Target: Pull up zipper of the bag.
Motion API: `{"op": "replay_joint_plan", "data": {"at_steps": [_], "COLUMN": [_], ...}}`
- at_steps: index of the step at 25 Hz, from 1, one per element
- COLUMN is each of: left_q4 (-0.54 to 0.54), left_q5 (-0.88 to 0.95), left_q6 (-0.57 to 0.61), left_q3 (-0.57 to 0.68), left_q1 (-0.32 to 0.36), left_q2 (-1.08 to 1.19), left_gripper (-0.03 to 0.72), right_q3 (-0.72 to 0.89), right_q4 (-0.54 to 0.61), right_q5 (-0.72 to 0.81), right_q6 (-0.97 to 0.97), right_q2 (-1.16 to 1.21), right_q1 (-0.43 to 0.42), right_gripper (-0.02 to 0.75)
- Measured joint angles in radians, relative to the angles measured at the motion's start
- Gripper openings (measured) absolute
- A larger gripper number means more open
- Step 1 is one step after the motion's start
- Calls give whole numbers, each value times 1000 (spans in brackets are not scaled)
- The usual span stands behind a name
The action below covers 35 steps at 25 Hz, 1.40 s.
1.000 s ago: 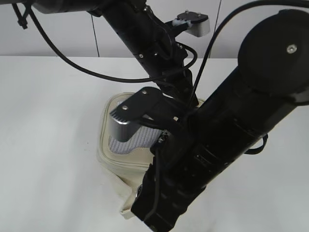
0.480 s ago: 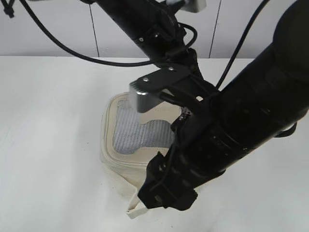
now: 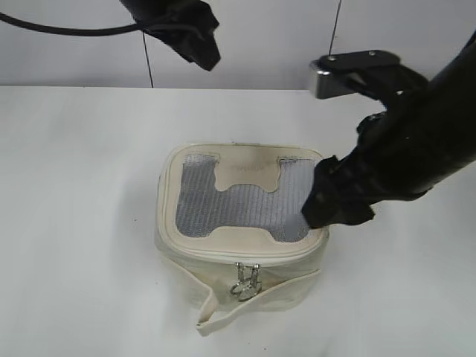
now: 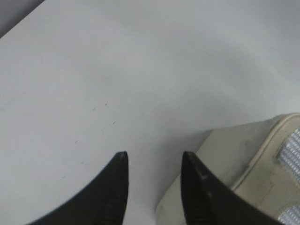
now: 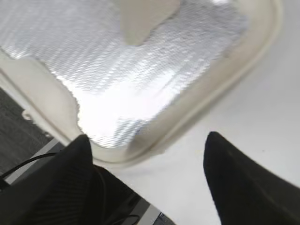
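The cream boxy bag (image 3: 186, 256) stands mid-table, its lid showing the grey mesh panel (image 3: 245, 208) and the H-shaped patch. The zipper track (image 3: 216, 254) runs round the lid rim. Its two silver ring pulls (image 3: 245, 282) hang together at the front. My left gripper (image 3: 199, 41) is raised behind the bag; in the left wrist view it (image 4: 154, 157) is open and empty over the table beside a bag corner (image 4: 243, 173). My right gripper (image 3: 335, 208) is by the bag's right edge; in the right wrist view it (image 5: 149, 138) is open and empty beside the lid rim (image 5: 197, 93).
A loose cream strap (image 3: 223, 311) trails from the bag's front toward the near edge. The white table (image 3: 74, 186) spreads to the left and behind the bag. A grey wall stands at the back.
Both arms have drawn away from over the bag, the left up and back, the right out to the right. The lid and ring pulls have come into view.
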Motion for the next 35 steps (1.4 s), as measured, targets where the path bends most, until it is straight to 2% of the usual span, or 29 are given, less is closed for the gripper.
{"op": "replay_joint_plan", "data": {"at_steps": [6,9,14,18,21,27,31,35], "left_q4": [173,286,397,414,416,405,398,358], "left_q5": [158,176,177,177,177,40,-27,-42], "left_q6": [-147,-234,-346,-379,-408,-456,-458,-458], "left_q3": [0,6,97,288,479,860,1042,1161], "left_q1": [50,68,112,153,169,171,171,171], "left_q2": [-73,-111,-224,-383,-537,-915,-1182,-1407], "left_gripper": [295,295,295,295,295,295,295,295], "right_q3": [0,0,0,17,45,113,210,336], "right_q4": [-69,-112,-212,-293,-342,-355,-354,-353], "right_q5": [80,121,184,215,251,311,316,319], "right_q6": [11,41,123,182,207,224,224,217], "right_q2": [-17,-20,-23,-86,-175,-409,-600,-817], "right_q1": [-202,-291,-395,-439,-458,-459,-459,-459], "right_gripper": [580,580,581,581,581,581,581,581]}}
